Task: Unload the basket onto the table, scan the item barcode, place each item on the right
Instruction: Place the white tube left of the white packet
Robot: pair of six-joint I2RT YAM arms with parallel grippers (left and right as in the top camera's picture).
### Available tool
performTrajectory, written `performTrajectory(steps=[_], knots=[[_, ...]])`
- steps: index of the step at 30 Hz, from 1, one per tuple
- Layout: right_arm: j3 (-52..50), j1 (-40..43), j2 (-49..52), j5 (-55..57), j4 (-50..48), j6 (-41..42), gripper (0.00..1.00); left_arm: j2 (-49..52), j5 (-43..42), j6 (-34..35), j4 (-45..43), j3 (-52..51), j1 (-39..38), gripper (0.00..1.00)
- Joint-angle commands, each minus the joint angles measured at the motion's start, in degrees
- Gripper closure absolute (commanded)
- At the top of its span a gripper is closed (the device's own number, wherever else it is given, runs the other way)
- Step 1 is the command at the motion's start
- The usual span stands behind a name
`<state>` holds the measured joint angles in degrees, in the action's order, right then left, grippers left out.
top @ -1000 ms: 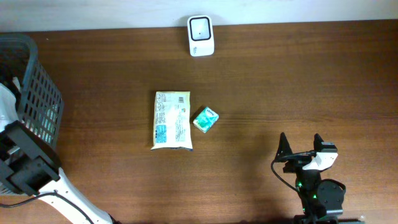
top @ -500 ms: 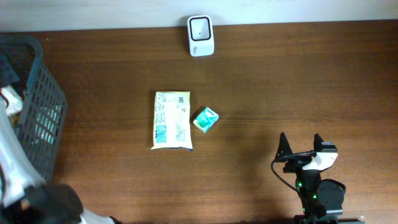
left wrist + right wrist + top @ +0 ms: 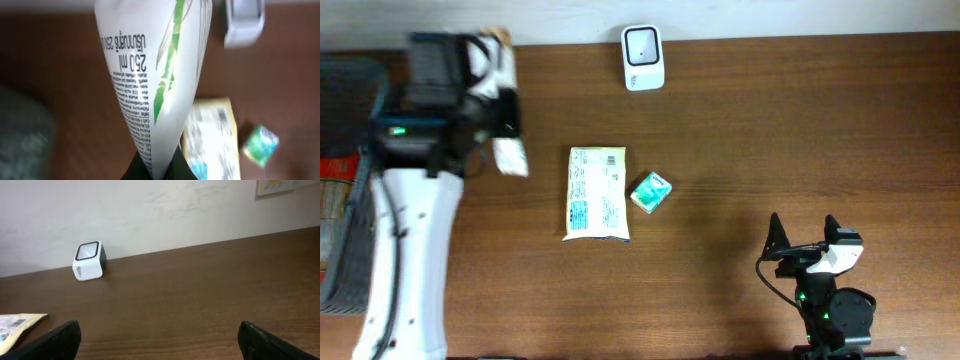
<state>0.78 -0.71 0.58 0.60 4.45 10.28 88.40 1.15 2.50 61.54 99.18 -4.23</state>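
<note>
Overhead and wrist views of a brown desk [image 3: 770, 130]. My left pincer [image 3: 157, 167] is clamped around the middle of a white pouch [image 3: 150, 75] with a green stripe and "250 ml" in its print. I hold it in the air at about 10 o'clock on the desk, just beside a dark mesh basket [image 3: 345, 250].

My right pincer [image 3: 804, 225] sits at about 5 o'clock, jaws wide apart and empty, well apart from everything.

I judge this to be the carrying step: the pouch is lifted but not yet over the barcode scanner [image 3: 643, 57]. The scanner stands at 12 o'clock by the wall, roughly 2 o'clock from my left pincer.

In the wrist view the pouch's long axis runs 6 to 12 o'clock, fanning wider toward 12, and its print reads upside down. No barcode shows on the face I can see. The next move likely calls for laying the pouch down on the desk.

A flat snack packet [image 3: 597, 193] and a small teal box [image 3: 651, 192] lie mid-desk.
</note>
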Motion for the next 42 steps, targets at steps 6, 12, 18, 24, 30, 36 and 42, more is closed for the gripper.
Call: performTrajectory(steps=[6,12,18,24,30,36,42], knots=[[-0.5,-0.4,-0.2,0.1,0.1,-0.2,0.01,5.4,1.3,11.2,-18.2,-29.8,-1.3,1.00],[-0.5,-0.4,-0.2,0.1,0.1,-0.2,0.01,12.2,1.2,11.2,-25.3,-35.0,-1.4,0.97],[-0.5,-0.4,-0.2,0.1,0.1,-0.2,0.01,13.0,-3.9,8.1,-25.2,-33.7,-1.7,0.14],[-0.5,-0.4,-0.2,0.1,0.1,-0.2,0.01,5.7,-1.2,6.7,-13.4,-14.0,-0.9,0.01],[-0.5,-0.4,-0.2,0.1,0.1,-0.2,0.01,-0.8,3.0,-3.7,-8.9,6.8,9.0,0.01],[-0.5,-0.4,-0.2,0.1,0.1,-0.2,0.01,-0.7,0.9,-3.3,-8.2,8.6,30.6,0.01],[-0.5,-0.4,-0.2,0.1,0.1,-0.2,0.01,7.3,-11.9,-2.8,-5.4,7.7,44.9,0.01]])
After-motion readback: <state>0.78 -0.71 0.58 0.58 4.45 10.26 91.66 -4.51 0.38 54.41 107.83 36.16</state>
